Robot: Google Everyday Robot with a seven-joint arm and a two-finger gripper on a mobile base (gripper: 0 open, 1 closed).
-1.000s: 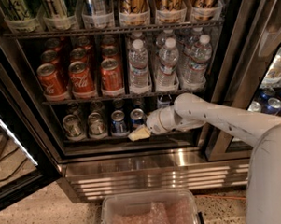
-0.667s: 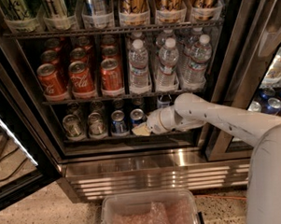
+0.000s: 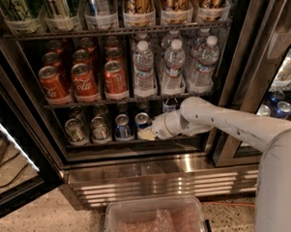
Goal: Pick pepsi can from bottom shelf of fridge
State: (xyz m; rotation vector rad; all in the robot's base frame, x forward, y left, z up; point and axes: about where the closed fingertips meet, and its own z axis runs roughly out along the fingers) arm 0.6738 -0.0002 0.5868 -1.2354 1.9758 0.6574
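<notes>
The fridge (image 3: 138,181) stands open in the camera view, with a dark inside and a slatted steel base grille. On its bottom shelf (image 3: 108,144), a thin wire rack, stands the pepsi can (image 3: 141,121), blue with a silver top. A second blue can (image 3: 122,127) stands just left of it. My gripper (image 3: 146,134) reaches in from the right on a white arm. Its cream tip is at the lower front of the pepsi can and hides the can's base. I cannot tell whether it touches the can.
Two silver-grey cans (image 3: 76,131) stand at the left of the bottom shelf. Red Coca-Cola cans (image 3: 84,81) and water bottles (image 3: 174,67) fill the shelf above. A clear plastic bin (image 3: 157,219) sits on the floor in front. The door (image 3: 12,157) hangs open at the left.
My gripper has closed at the pepsi can's base. The cans have not moved.
</notes>
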